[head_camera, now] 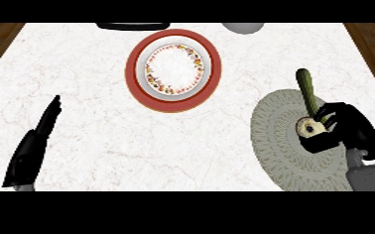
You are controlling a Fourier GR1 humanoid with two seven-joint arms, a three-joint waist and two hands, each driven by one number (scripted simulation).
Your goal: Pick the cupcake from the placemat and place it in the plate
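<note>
My left hand (33, 144) rests open on the table (88, 79), the plate (173, 69) waits far off, and my right hand (338, 126) curls around the cupcake (310, 127) on the placemat (282, 144), so it might tip or slip when I lift.

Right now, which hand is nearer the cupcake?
Right. The right hand is curled around the cupcake on the placemat; the left hand is far across the counter, open.
</note>
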